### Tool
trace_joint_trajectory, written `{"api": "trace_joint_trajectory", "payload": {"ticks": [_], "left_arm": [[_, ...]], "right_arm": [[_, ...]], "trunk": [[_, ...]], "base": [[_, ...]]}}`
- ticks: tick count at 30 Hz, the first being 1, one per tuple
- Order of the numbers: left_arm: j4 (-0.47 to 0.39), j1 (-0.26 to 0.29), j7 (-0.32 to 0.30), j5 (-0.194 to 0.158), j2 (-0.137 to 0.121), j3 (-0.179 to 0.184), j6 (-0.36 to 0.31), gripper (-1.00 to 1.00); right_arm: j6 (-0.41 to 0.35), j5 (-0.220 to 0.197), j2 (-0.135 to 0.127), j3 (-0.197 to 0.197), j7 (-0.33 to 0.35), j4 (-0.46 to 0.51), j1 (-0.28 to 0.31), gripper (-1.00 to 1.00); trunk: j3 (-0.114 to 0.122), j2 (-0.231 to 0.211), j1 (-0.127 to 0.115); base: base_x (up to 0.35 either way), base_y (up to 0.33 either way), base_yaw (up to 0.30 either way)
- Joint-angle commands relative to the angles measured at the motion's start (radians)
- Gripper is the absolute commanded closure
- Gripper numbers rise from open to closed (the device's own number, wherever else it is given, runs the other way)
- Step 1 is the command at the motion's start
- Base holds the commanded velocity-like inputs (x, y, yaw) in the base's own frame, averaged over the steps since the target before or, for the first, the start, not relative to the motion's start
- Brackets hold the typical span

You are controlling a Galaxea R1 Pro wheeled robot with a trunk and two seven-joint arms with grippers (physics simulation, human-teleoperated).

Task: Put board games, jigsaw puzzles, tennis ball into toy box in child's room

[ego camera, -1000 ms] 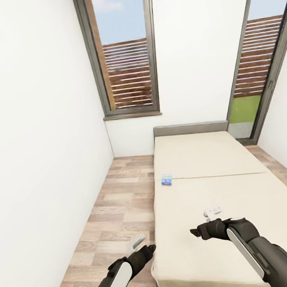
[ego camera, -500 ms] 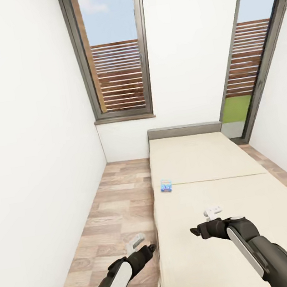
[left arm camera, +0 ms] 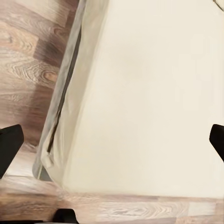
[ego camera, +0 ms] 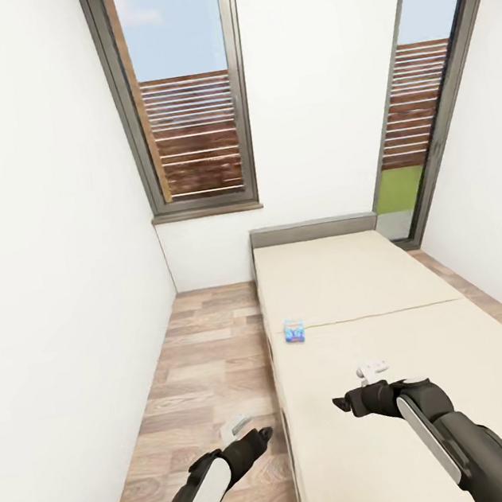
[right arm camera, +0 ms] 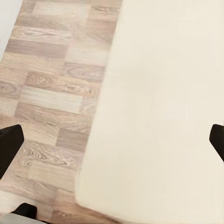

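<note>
We see 1 small blue board game [ego camera: 294, 330] lying on the bed [ego camera: 393, 342] near its left edge, well ahead of both grippers. Our left gripper [ego camera: 239, 427] hangs over the wood floor [ego camera: 197, 372] and our right gripper [ego camera: 372, 369] over the mattress, each with jaws spread wide and holding nothing.

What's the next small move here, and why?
Probably roll the base forward along the bed. The small blue board game lies near the mattress's left edge, well ahead of both arms. The left end effector hangs over the floor, the right end effector over bare mattress, both open and empty, so neither looks close enough to grasp yet.
</note>
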State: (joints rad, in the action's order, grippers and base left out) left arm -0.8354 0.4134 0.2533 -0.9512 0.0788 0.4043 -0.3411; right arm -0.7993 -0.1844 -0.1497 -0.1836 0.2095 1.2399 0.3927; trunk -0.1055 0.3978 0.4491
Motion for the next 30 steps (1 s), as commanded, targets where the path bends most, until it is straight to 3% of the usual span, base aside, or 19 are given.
{"api": "trace_joint_trajectory", "payload": {"ticks": [1,30], "left_arm": [[-0.002,0.001,0.008,-0.01,-0.001,0.002,-0.001,-1.0],[-0.001,0.001,0.009,-0.009,-0.002,0.002,-0.001,-1.0]], "right_arm": [[-0.005,-0.003,-0.001,-0.001,-0.001,0.001,0.001,-1.0],[-0.004,-0.003,-0.001,-0.007,-0.003,0.001,0.0,-1.0]], "trunk": [[-0.002,0.002,0.001],[-0.002,0.002,0.001]], "base": [[0.137,0.284,-0.051],[0.03,0.092,-0.01]]}}
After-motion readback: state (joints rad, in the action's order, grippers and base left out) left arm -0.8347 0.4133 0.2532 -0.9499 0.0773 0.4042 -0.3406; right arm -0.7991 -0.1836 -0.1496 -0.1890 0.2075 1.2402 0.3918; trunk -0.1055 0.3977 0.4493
